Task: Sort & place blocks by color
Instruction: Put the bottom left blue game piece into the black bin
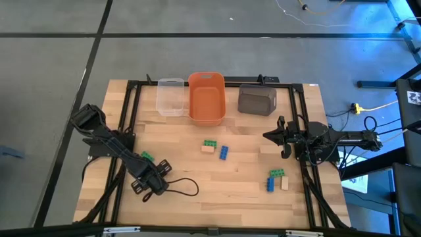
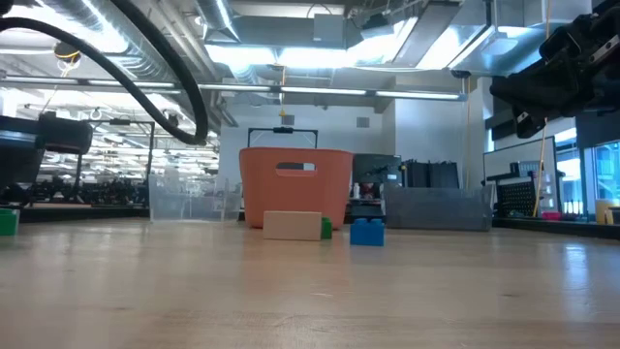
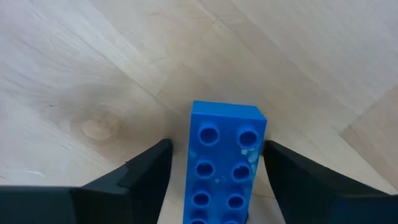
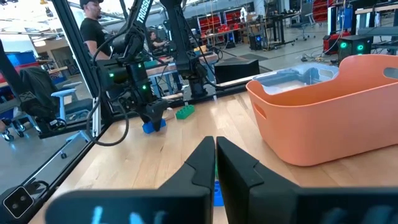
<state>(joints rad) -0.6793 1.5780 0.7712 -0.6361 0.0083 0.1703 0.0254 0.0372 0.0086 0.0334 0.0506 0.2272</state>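
Blocks (image 1: 222, 153) scattered on wooden table (image 1: 197, 204), bright workshop behind

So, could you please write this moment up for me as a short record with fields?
left pincer: low at the table's front left, fingers open either side of a blue block, gaps visible on both sides
right pincer: shut, empty, raised at the right side of the table
bins: clear bin, orange bin, grey bin in a row at the back; no blocks seen inside
middle blocks: green, tan and blue
right blocks: green, blue, tan cluster
other: green block beside the left arm
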